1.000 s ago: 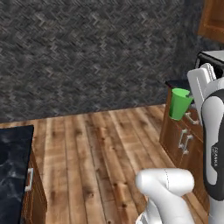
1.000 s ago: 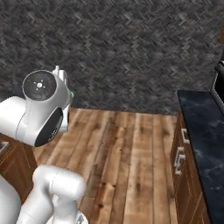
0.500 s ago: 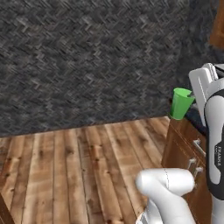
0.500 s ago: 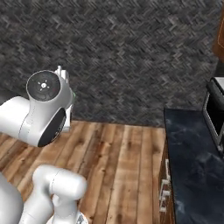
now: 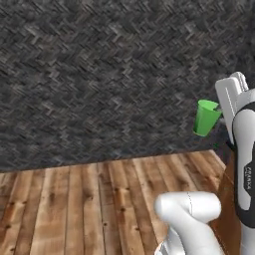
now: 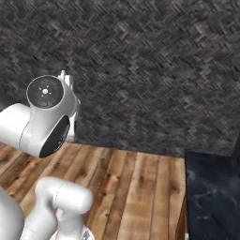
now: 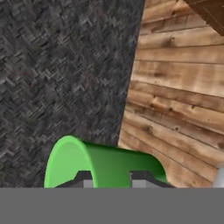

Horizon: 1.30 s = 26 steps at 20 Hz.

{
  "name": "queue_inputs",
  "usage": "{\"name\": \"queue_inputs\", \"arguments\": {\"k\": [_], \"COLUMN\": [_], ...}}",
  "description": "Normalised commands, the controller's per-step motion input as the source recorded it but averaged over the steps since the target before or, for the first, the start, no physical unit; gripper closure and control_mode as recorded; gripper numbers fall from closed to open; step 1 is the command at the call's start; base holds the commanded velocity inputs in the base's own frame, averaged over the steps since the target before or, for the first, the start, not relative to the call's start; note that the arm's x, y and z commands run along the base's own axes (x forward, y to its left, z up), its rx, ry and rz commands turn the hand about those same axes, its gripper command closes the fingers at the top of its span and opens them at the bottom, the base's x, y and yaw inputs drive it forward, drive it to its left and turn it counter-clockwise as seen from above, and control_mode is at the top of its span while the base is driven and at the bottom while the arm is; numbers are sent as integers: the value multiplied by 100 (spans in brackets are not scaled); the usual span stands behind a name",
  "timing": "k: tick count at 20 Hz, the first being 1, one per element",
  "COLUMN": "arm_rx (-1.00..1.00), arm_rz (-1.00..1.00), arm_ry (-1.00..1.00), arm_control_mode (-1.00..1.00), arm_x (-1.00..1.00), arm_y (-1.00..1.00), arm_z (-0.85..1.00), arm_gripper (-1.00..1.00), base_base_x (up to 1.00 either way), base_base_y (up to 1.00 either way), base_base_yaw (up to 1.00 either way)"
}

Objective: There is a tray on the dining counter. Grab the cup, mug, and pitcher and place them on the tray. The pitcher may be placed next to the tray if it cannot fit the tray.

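The cup is bright green and hangs in the air at the end of the arm, clear of any surface, its narrow base tipped a little to the left in the left base view. In the hand view the cup lies across the bottom of the picture, its open rim to the left, with the jaws clenched on its wall. Behind it rises a dark grey wall with a herringbone pattern, meeting the wooden plank floor in a straight edge. The floor lies open beneath the cup and far to the left. In the right base view a corner of the black veined bench shows at the lower right, its near edge straight. Small light lettering runs down the arm's forearm, too small to read.
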Motion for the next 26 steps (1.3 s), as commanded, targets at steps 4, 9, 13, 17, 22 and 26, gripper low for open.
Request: {"name": "queue_inputs", "arguments": {"k": [4,9,13,17,22,26], "arm_rx": [0,0,0,0,0,0], "arm_rz": [0,0,0,0,0,0], "arm_ry": [0,0,0,0,0,0], "arm_control_mode": [100,100,100,100,100,100], "arm_x": [0,0,0,0,0,0], "arm_y": [0,0,0,0,0,0], "arm_z": [0,0,0,0,0,0], "arm_gripper": [100,100,100,100,100,100], "base_base_x": [100,100,100,100,100,100], "base_base_y": [4,0,0,0,0,0], "base_base_yaw": [28,54,74,79,85,87]}}
